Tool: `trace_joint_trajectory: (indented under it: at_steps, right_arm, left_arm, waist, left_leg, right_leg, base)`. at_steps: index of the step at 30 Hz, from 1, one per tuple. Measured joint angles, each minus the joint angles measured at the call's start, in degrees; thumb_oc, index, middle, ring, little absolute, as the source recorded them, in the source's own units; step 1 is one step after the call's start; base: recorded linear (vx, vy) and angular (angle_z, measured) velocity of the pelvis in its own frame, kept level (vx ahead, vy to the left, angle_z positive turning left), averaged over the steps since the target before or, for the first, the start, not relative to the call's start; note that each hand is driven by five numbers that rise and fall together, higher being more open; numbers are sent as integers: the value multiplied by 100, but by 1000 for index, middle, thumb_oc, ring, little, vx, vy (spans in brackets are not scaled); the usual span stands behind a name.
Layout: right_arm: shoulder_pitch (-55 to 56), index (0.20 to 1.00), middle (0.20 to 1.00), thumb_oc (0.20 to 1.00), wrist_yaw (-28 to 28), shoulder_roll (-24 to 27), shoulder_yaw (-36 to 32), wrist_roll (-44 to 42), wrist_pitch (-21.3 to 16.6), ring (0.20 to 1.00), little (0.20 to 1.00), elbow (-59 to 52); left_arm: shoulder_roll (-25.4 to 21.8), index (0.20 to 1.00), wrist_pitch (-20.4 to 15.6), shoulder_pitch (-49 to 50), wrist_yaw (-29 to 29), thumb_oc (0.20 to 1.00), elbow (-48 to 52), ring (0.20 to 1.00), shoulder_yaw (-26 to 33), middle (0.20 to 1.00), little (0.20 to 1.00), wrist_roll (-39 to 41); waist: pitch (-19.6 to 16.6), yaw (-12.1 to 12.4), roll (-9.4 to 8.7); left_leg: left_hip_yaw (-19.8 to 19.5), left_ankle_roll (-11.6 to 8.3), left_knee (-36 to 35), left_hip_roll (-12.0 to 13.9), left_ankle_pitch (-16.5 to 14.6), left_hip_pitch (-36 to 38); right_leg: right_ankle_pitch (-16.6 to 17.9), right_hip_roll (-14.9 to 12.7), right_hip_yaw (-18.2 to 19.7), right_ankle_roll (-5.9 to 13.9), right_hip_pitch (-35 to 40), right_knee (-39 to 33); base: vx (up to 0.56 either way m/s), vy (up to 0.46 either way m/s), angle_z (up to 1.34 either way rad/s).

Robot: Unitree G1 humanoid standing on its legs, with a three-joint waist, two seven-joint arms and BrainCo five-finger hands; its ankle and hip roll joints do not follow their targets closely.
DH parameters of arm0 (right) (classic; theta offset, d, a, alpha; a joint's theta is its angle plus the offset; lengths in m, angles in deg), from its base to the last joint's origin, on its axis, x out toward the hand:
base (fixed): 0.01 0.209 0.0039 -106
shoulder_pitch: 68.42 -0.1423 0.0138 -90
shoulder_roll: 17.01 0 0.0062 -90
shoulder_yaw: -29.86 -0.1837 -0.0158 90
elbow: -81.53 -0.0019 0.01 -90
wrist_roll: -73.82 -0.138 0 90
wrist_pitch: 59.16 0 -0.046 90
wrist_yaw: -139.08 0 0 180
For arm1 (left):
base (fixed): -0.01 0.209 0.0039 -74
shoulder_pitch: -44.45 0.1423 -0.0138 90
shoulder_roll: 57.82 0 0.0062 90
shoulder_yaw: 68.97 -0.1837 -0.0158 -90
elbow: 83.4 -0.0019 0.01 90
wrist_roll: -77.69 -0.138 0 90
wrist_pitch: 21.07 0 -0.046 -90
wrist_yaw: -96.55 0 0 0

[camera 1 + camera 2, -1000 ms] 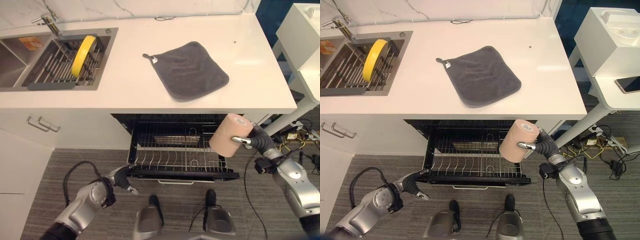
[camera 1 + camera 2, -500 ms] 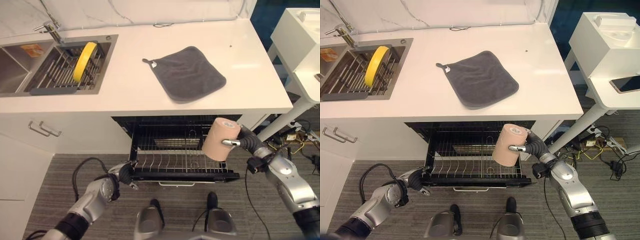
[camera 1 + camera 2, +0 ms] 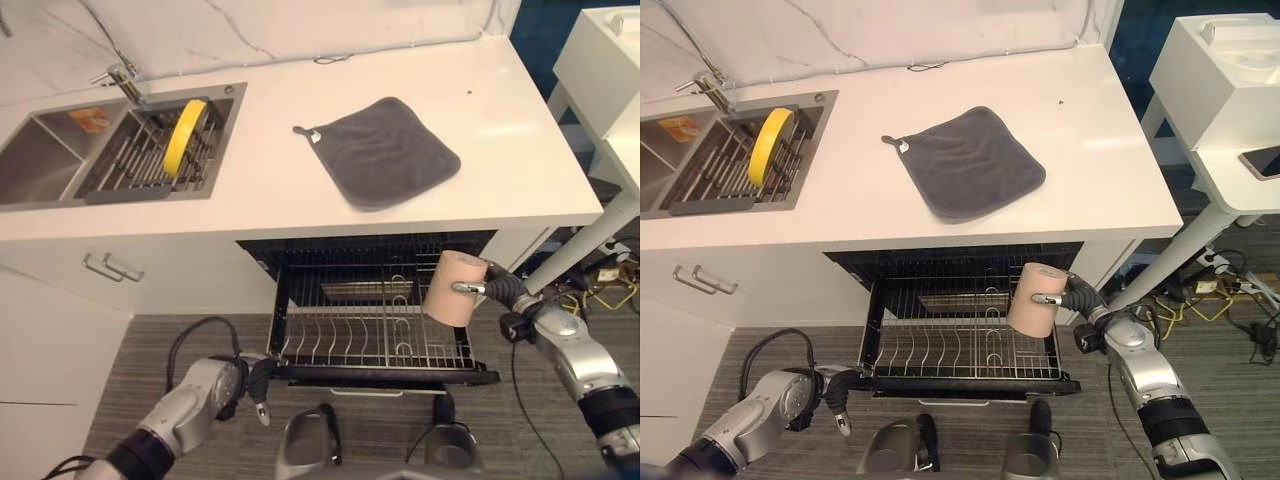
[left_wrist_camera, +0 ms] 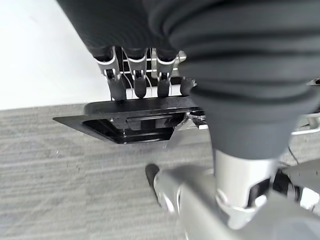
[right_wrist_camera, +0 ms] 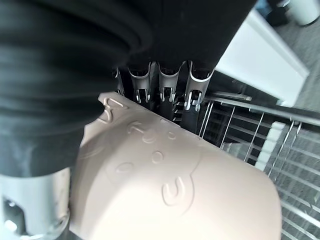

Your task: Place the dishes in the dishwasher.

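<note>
Black front edge of the pulled-out dishwasher rack (image 3: 380, 375) meets the left hand (image 3: 258, 385), fingers straight against its left corner. Over the rack's right side, the right hand (image 3: 1078, 298) grips a beige cup (image 3: 1033, 299). Beyond the rack, a grey cloth (image 3: 385, 150) lies on the desk (image 3: 520, 120).

No text, label or number can be read anywhere.

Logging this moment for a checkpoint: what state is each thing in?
Dishwasher rack: pulled out, no dishes seen on it.
Pink cup: held above the rack's right side.
Right hand: shut on the cup.
Left hand: fingers straight at the rack's front edge.
Yellow plate: upright in the sink rack.
Grey cloth: flat on the counter.
</note>
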Motion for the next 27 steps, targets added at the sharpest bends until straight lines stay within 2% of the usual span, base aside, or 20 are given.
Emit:
trace_joint_trajectory:
  at_steps: [2, 4, 8, 10, 11, 12, 13, 14, 15, 16, 18, 20, 23, 27]
  right_arm:
    - [-63, 200, 200, 200, 0, -1, 0, 8, 35, 200, 200, 133]
    - [-204, 200, 200, 200, -2, 8, 1, 117, 46, 200, 200, 328]
    - [-373, 200, 200, 200, -11, -6, 131, 266, 169, 200, 200, 445]
    - [-614, 200, 200, 200, -27, -10, 235, 348, 272, 200, 200, 794]
    - [-701, 200, 200, 200, -28, -8, 235, 372, 278, 200, 200, 938]
    - [-839, 200, 200, 200, -28, -5, 247, 468, 291, 200, 200, 1167]
    - [-933, 200, 200, 200, -35, 2, 276, 538, 300, 200, 200, 1307]
    - [-924, 200, 200, 200, -46, 52, 279, 563, 302, 200, 200, 1303]
    - [-880, 200, 200, 200, -52, 85, 275, 570, 308, 200, 200, 1302]
    - [-862, 200, 200, 200, -68, 183, 324, 658, 389, 200, 200, 1396]
    - [-873, 200, 200, 200, -71, 238, 439, 796, 484, 200, 200, 1586]
    - [-943, 200, 200, 200, -28, 251, 470, 945, 495, 200, 200, 1959]
    - [-1030, 200, 200, 200, 57, 291, 461, 1008, 485, 200, 200, 2462]
    - [-1176, 200, 200, 200, 106, 499, 478, 1012, 449, 200, 200, 2909]
  left_arm:
    - [93, 1000, -18, 19, -39, 1000, -131, 1000, -56, 1000, 1000, -2]
    - [369, 1000, -10, -2, -14, 1000, -422, 1000, -21, 1000, 1000, -20]
    - [528, 1000, -145, -58, -15, 1000, -553, 1000, -32, 1000, 1000, -20]
    - [642, 1000, -202, -57, -9, 1000, -774, 1000, -32, 1000, 1000, -173]
    - [666, 1000, -210, -60, 30, 1000, -825, 1000, -26, 1000, 1000, -239]
    - [710, 1000, -210, -129, 255, 1000, -961, 1000, 27, 1000, 1000, -253]
    - [756, 1000, -262, -181, 362, 1000, -1095, 1000, -15, 1000, 1000, -224]
    - [808, 1000, -296, -161, 359, 1000, -1104, 1000, -87, 1000, 1000, -224]
    - [881, 1000, -300, -72, 367, 1000, -1144, 1000, -112, 1000, 1000, -219]
    - [931, 1000, -326, -83, 445, 1000, -1226, 1000, -92, 1000, 1000, -195]
    - [969, 1000, -347, -48, 574, 1000, -1281, 1000, -205, 1000, 1000, -171]
    - [997, 1000, -291, 24, 736, 1000, -1308, 1000, -328, 1000, 1000, 0]
    - [945, 1000, -175, 45, 762, 1000, -1123, 1000, -346, 1000, 1000, 2]
    - [836, 1000, -119, 189, 749, 1000, -736, 1000, -433, 1000, 1000, 1]
  waist:
    - [1, 37, 25]
    - [5, 39, 2]
    - [2, 44, -2]
    - [-26, 72, 45]
    - [-30, 73, 74]
    - [3, 93, 18]
    - [-3, 103, 4]
    - [-66, 63, 112]
    - [-124, -7, 206]
    - [-114, 6, 211]
    - [-115, 120, 284]
    - [-99, 153, 444]
    - [-96, 155, 500]
    - [-60, 177, 603]
  left_leg:
    - [-132, -25, 489, -31, 19, -215]
    - [-227, -163, 1045, -158, 188, -540]
    - [-200, -164, 1044, -307, 193, -537]
    - [-129, -163, 903, -275, 196, -402]
    - [-136, -195, 1015, -221, 218, -439]
    - [-155, -322, 1411, -165, 367, -711]
    - [-129, -299, 1030, -176, 311, -576]
    - [-129, -256, 201, -183, 375, -330]
    - [-94, -109, -455, -264, 217, 126]
    - [-121, -100, -509, -327, 212, 97]
    - [-130, -99, -484, -331, 211, 92]
    - [-172, -101, -414, -291, 214, 78]
    - [-241, -101, -237, -339, 216, 72]
    - [-259, -101, -348, -418, 215, 110]
  right_leg:
    - [12, -44, -6, -17, 101, -133]
    - [27, -213, -2, -38, 133, -205]
    - [26, -332, -23, -31, 133, -94]
    - [45, -312, -37, 91, 190, -84]
    - [55, -302, -48, 121, 231, -112]
    - [52, -323, -50, 119, 284, -149]
    - [23, -382, 6, 106, 309, -146]
    - [-24, -345, 15, 182, 307, -94]
    - [-101, -349, 51, 277, 303, -12]
    - [-142, -422, -14, 342, 281, 25]
    - [-144, -420, -55, 346, 310, 25]
    - [-158, -376, -138, 362, 386, 16]
    - [-180, -404, -162, 387, 488, 17]
    - [-214, -489, -220, 437, 495, 82]
  base:
    - [9, 49, -3]
    - [15, 52, 1]
    - [19, 81, 7]
    - [44, 104, 8]
    - [40, 99, 5]
    - [20, 61, -13]
    - [13, 83, -22]
    - [19, 97, -27]
    - [31, 124, 3]
    - [33, 80, 14]
    - [71, 88, 15]
    - [68, 65, 15]
    - [54, 62, 6]
    - [19, 30, 10]
